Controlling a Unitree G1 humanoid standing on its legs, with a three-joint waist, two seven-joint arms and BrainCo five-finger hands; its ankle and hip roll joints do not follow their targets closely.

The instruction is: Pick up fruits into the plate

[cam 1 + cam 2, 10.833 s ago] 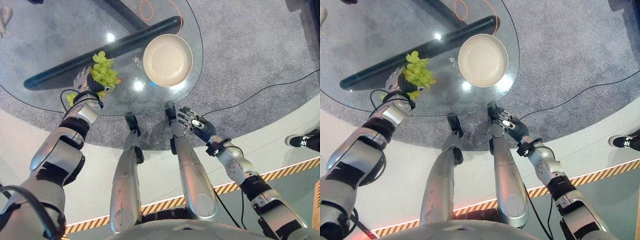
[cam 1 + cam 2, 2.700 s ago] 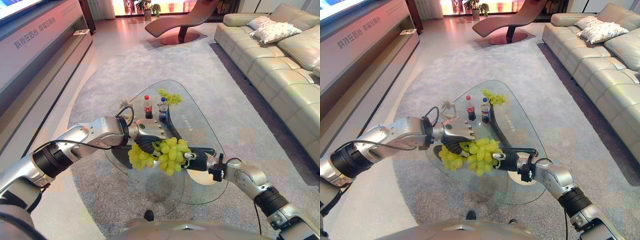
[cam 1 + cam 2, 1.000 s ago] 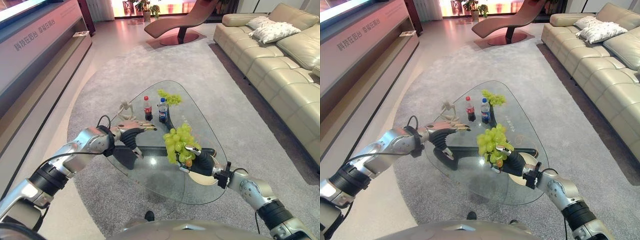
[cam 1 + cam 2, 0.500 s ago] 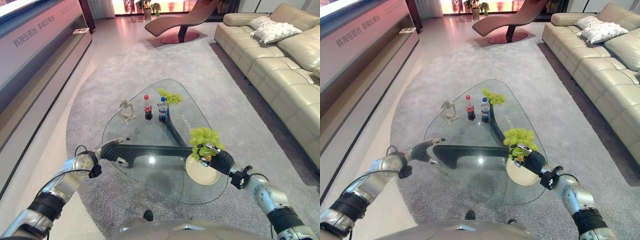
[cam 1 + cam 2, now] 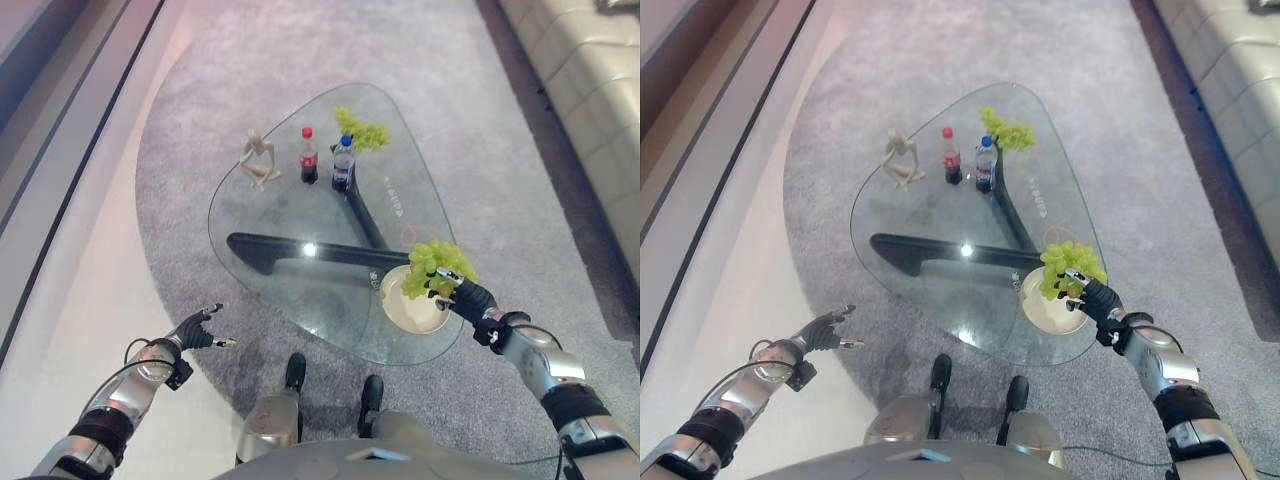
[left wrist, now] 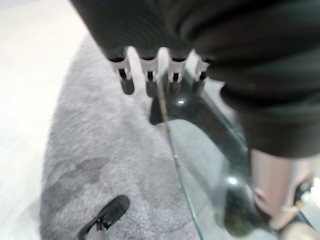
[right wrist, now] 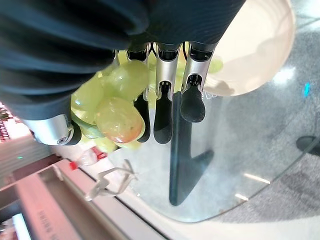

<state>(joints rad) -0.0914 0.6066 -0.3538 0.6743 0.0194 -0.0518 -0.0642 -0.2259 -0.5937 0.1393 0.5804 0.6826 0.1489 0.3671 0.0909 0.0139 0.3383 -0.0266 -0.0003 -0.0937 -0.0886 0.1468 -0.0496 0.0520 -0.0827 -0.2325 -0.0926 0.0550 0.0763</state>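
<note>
My left arm (image 5: 115,405) and right arm (image 5: 555,375) are shiny silver-grey and round like pipes, with black bands around them. My left hand (image 5: 197,330) and right hand (image 5: 468,297) each wear a dark cover with ribs on the back and wrist. My fingers (image 7: 192,102) are thin and silver, with smooth, dark tips.

Obstacles I am seeing: figurine (image 5: 259,158), two bottles (image 5: 325,160) and spare grapes (image 5: 362,130) crowding the glass table's (image 5: 300,300) far end; near left glass lying open.
</note>
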